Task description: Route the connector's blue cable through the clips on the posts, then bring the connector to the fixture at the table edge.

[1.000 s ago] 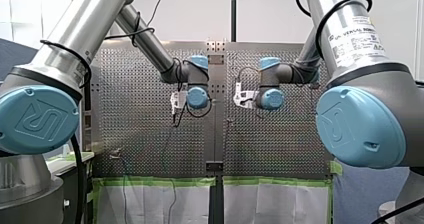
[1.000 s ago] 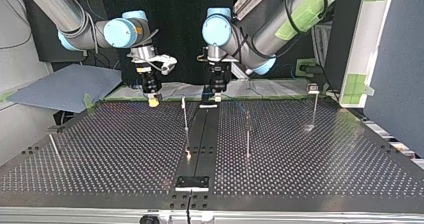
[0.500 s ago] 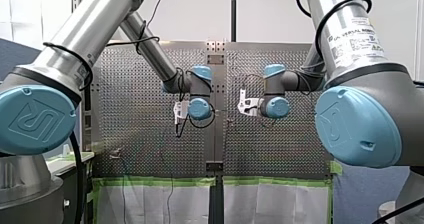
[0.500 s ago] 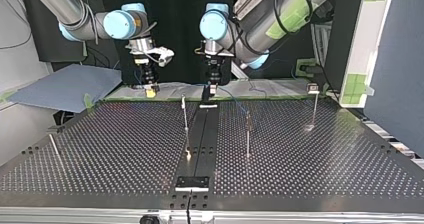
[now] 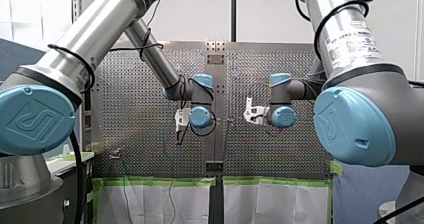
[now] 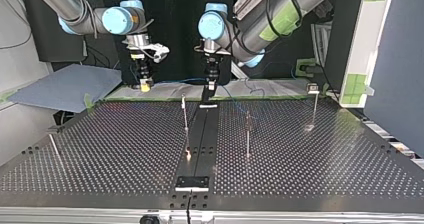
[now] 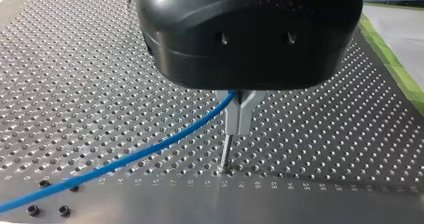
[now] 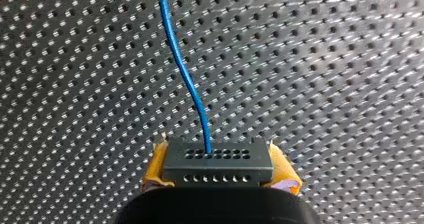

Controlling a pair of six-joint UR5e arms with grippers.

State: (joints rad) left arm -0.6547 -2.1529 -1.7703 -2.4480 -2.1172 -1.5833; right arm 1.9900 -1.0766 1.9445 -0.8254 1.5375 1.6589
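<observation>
While my right gripper [image 8: 220, 176] clamps dark grey rectangular plastic connector [image 8: 218, 160] between yellow pads [image 8: 156, 166], my left gripper [image 7: 239, 129] pinches thin blue cable [image 7: 150, 151] in metal fingers [image 7: 231, 119], above perforated metal table [image 7: 325, 134].

both arms come in from the upper corners of the front view, my left arm [image 5: 90, 44] from the upper left and my right arm [image 5: 345, 39] from the upper right. my left wrist [image 5: 201, 118] and my right wrist [image 5: 281, 116], both blue-capped, face each other near the middle of the frame. in the top view both tools point straight down in the upper middle. my left tool [image 6: 207, 91], black with thin metal fingers [image 7: 239, 115], is closed on the blue cable [image 7: 150, 151]. my right tool [image 6: 145, 86] clamps the dark connector [image 8: 217, 160] between its yellow pads [image 8: 156, 168]. the two tools hang apart, seemingly at about the same height.
</observation>
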